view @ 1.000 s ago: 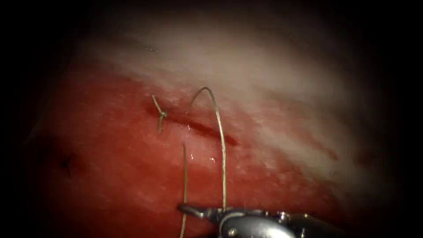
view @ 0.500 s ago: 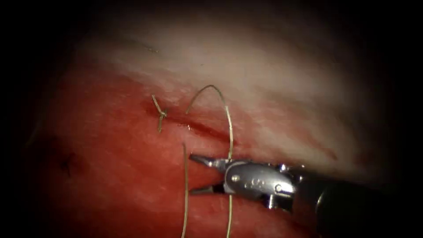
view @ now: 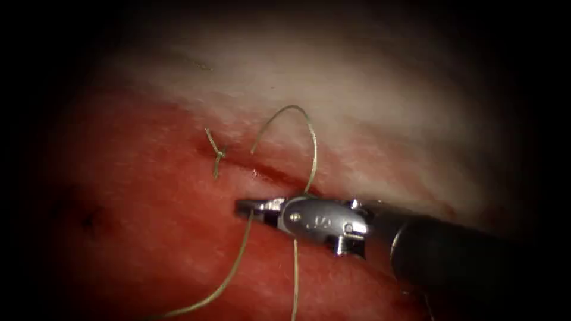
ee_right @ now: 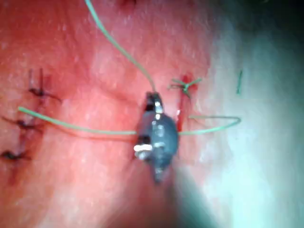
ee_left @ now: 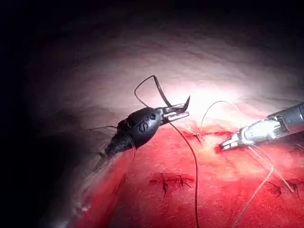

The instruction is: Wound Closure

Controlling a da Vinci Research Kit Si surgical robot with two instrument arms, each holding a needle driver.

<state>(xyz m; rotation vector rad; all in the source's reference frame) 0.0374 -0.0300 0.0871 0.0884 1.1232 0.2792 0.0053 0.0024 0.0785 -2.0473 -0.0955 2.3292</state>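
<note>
My right tool (view: pixel 242 207) lies across the tissue (view: pixel 137 249) just below and left of the cut (view: pixel 279 175), shut on the free strand of thread (view: pixel 229 276), which trails down to the left. A second strand (view: pixel 310 134) arches out of the cut, passes behind the tool and runs down. In the left wrist view my left tool (ee_left: pixel 183 113) hangs above the tissue, shut on the curved needle (ee_left: pixel 160 91) near its pointed end. The needle is out of the tissue, and thread (ee_left: pixel 194 161) hangs from it. The right tool (ee_left: pixel 228 144) sits beyond it.
A tied stitch with two short cut ends (view: pixel 216 153) sits at the cut's left end, also seen as a knot (ee_right: pixel 185 85). Older dark stitches (ee_right: pixel 21 123) lie off to one side. Red fluid wets the tissue around the cut.
My right tool came up from the bottom edge with its jaws open, then shut on the free strand. That strand, straight before, now bends down to the left.
</note>
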